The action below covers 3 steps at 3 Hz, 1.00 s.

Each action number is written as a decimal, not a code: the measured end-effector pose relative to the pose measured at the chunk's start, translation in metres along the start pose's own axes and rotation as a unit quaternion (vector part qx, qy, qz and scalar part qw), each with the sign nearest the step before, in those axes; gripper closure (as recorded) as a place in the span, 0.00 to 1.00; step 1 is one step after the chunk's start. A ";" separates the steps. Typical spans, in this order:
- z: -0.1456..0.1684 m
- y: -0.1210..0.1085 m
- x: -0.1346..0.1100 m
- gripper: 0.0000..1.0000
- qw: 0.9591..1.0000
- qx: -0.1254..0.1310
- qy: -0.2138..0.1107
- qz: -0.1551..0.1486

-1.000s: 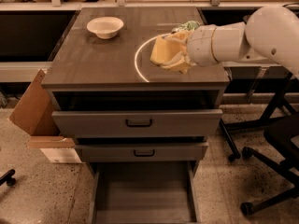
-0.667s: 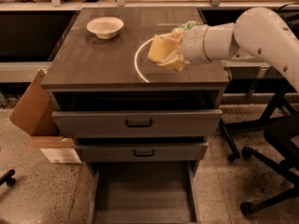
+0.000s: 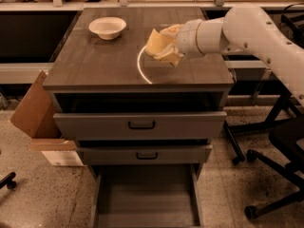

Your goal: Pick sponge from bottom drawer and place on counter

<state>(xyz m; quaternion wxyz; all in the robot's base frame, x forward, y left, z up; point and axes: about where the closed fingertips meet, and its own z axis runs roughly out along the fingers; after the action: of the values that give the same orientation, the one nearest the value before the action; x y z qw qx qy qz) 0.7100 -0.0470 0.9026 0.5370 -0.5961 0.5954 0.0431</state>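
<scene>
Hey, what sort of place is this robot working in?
Probably a lab or office workroom: a drawer cabinet stands on a speckled floor, with a rolling chair at the right and a cardboard box at the left. The gripper is letting go of the sponge over the counter.

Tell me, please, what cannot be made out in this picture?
1. Gripper, above the counter, right half: largely covered by the sponge.
2. Sponge: the camera view cannot show whether it touches the counter.
3. Bottom drawer: its front is cut off by the lower edge.
4. White arc: right part hidden behind the sponge.
</scene>
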 end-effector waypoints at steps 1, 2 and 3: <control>0.014 -0.007 0.004 0.40 1.000 -0.001 0.004 0.011; 0.026 -0.010 0.010 0.16 1.000 -0.006 0.006 0.020; 0.034 -0.010 0.015 0.00 1.000 -0.013 0.008 0.025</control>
<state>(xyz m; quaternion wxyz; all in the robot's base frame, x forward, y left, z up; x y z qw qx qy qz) 0.7419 -0.0360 0.8840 0.5233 -0.5883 0.6137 0.0590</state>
